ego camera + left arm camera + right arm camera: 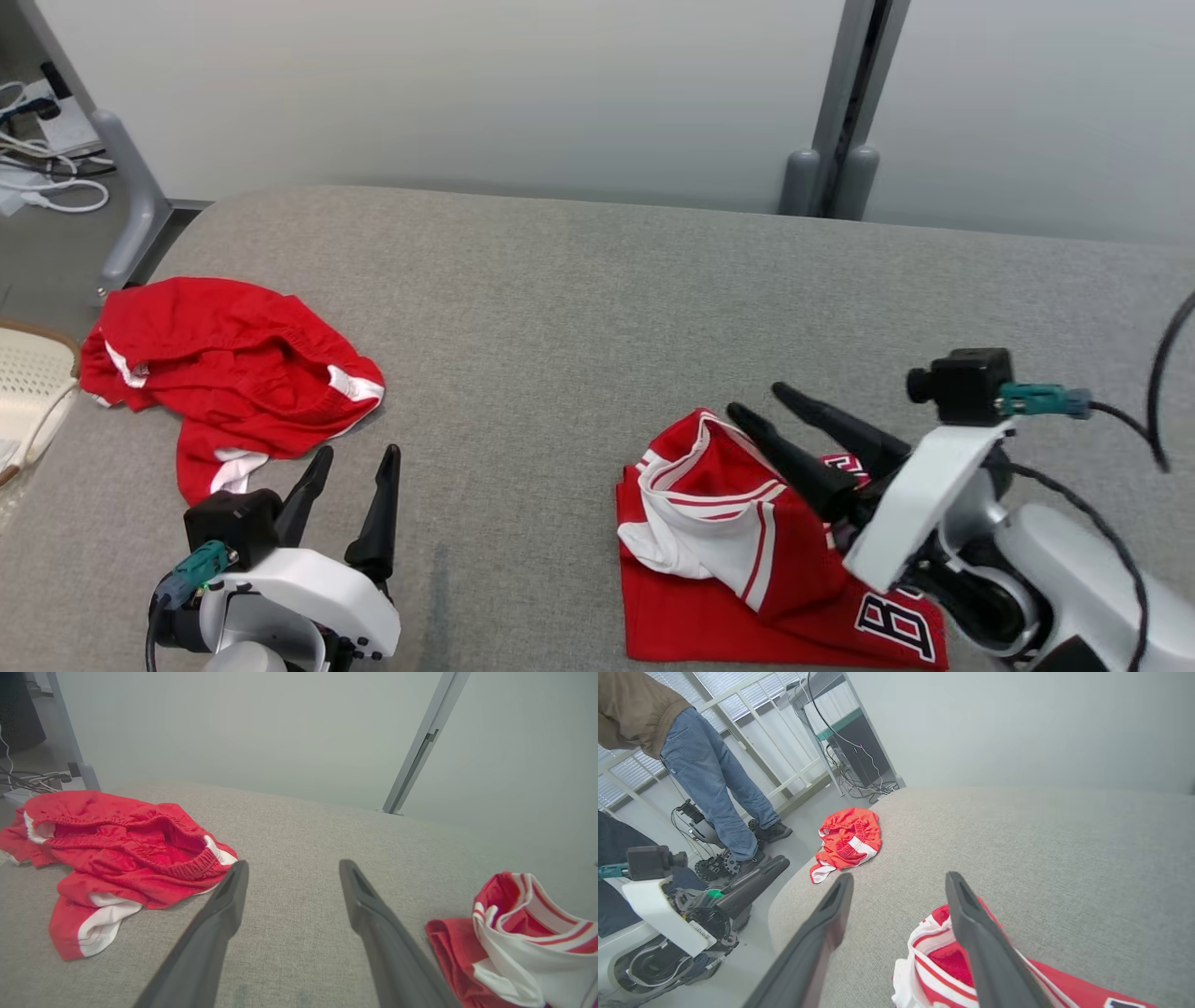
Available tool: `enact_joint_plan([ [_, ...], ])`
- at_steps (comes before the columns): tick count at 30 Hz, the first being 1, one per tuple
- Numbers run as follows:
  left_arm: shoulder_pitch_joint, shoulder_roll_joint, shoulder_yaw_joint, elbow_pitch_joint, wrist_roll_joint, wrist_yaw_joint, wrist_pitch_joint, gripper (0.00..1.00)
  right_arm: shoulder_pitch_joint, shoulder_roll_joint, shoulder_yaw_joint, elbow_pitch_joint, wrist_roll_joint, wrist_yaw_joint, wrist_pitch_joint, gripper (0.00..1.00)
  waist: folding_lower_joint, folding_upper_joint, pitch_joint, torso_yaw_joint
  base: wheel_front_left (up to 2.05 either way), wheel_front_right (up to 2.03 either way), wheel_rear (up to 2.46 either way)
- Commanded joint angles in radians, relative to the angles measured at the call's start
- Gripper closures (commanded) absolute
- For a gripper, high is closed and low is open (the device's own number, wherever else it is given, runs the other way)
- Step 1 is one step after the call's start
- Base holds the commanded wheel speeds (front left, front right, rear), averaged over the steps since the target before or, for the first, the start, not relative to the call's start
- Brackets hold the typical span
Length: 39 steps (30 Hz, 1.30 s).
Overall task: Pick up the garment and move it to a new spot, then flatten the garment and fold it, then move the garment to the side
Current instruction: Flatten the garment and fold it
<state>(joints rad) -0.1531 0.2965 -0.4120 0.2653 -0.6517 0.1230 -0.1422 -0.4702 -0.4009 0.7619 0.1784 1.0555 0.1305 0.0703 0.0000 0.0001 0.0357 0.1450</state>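
We place ourselves late in the fold step. The red jersey (pixel 747 551) lies low and right of centre in the head view, on the grey upholstered surface (pixel 579 308). Its lower body is flat and squared off, with black-and-white lettering showing at the lower right corner. The white-trimmed neck or armhole part is heaped loosely on top, so we judge the fold unfinished rather than tidy.

The right gripper (pixel 754 399) hangs over the jersey's upper edge with its two dark fingers spread wide and nothing between them. In the right wrist view one finger crosses the striped trim, but we cannot tell whether it touches the cloth. The left gripper (pixel 358 453) sits at the lower left of the head view, fingers likewise apart and empty, above bare fabric.

A pair of red shorts (pixel 233 364) lies crumpled at the left of the head view, well apart from the jersey. A cream basket (pixel 28 383) shows at the left edge beyond them. In the right wrist view a person in jeans (pixel 714 779) stands at the upper left, off the surface.

Next, we think the bunched trim needs pressing down or tucking. The right fingers would have to come down and pinch a clean folded edge. After that the jersey can be slid aside, clear of the shorts.
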Motion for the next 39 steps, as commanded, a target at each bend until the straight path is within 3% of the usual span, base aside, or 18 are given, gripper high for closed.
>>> enact_joint_plan([
  [1, 0.005, 0.007, 0.002, -0.008, 0.002, 0.006, -0.002, 0.00, 0.011, -0.035, -0.022, -0.012, 0.003, 0.001, -0.027, 0.00, 0.0000, -0.0001, -0.010, -0.020, 0.00, 0.00, 0.00],
  [10, 0.023, 0.012, -0.004, -0.031, 0.000, 0.019, 0.003, 0.00, 0.087, -0.149, -0.169, 0.061, -0.081, 0.001, -0.085, 0.00, 0.0000, -0.0001, -0.024, -0.058, 0.00, 0.00, 0.00],
  [21, 0.026, 0.018, -0.013, -0.036, -0.007, 0.019, 0.010, 0.00, 0.140, -0.092, -0.257, 0.107, -0.200, 0.001, -0.027, 0.00, 0.0000, -0.0001, -0.033, -0.067, 0.00, 0.00, 0.00],
  [22, 0.025, 0.018, -0.014, -0.036, -0.007, 0.018, 0.012, 0.00, 0.146, -0.088, -0.261, 0.109, -0.209, 0.001, -0.018, 0.16, 0.0000, -0.0001, -0.033, -0.066, 0.00, 0.00, 0.00],
  [24, 0.022, 0.018, -0.015, -0.035, -0.008, 0.016, 0.011, 0.00, 0.154, -0.088, -0.269, 0.122, -0.238, 0.001, 0.008, 0.98, 0.0000, -0.0001, -0.032, -0.061, 0.00, 0.00, 0.00],
  [31, 0.003, 0.015, -0.016, -0.026, -0.014, 0.010, 0.006, 0.00, 0.128, -0.048, -0.304, 0.240, -0.343, 0.001, 0.104, 1.00, 0.0000, -0.0001, -0.014, -0.034, 0.00, 0.00, 0.00],
  [39, -0.009, 0.011, -0.019, -0.005, -0.019, 0.001, -0.001, 0.00, 0.116, 0.015, -0.238, 0.315, -0.345, 0.001, 0.229, 1.00, 0.0000, -0.0001, 0.001, 0.001, 0.00, 0.00, 0.00],
])
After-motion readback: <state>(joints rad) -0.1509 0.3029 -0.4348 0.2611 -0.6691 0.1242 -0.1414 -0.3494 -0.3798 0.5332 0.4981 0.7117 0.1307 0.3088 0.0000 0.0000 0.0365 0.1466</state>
